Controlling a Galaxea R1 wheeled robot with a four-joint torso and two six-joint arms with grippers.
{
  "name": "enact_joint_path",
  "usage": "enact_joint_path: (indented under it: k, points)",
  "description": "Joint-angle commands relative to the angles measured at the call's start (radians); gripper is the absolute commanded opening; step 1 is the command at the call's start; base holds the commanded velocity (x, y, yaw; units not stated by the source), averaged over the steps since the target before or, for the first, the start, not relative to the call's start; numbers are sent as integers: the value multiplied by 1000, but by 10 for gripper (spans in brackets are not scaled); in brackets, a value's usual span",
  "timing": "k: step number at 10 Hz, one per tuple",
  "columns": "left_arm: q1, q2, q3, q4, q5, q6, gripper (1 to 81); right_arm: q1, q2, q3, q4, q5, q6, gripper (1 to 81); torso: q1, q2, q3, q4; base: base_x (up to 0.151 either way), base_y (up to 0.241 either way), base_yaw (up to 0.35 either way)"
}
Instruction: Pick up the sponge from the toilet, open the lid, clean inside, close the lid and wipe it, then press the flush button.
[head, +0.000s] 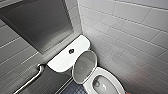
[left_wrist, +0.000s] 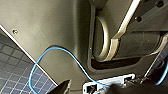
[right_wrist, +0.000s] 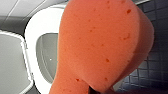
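Note:
The orange-red sponge looms close in the right wrist view, and my right gripper is shut on it. It hangs over the white toilet, whose bowl lies open below. From the head view the toilet stands in the corner with its lid raised, the greyish inner face leaning back toward the cistern. The dark round flush button sits in the middle of the white cistern top. My left gripper is open and holds nothing; its wrist view looks at the robot's own grey body and a blue cable.
Grey tiled walls close in behind and to the right of the toilet. A dark panel hangs above the cistern, and a metal grab bar runs along the left wall. Dark small floor tiles surround the bowl.

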Motion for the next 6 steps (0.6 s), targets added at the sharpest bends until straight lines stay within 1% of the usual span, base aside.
enact_joint_path:
  k: [1, 4, 6]
  points:
    - [36, 1, -1, 5, 80, 5, 811, 208, -4, 4, -35, -283, -26, 10, 0, 0, 0, 0, 0, 0, 0]
    - [36, 1, -1, 5, 78, 3, 811, 348, 87, -82, -64, -461, -25, 10, 0, 0, 0, 0, 0, 0, 0]
    - [36, 1, -1, 5, 78, 3, 811, 422, 136, -131, -89, -517, -25, 10, 0, 0, 0, 0, 0, 0, 0]
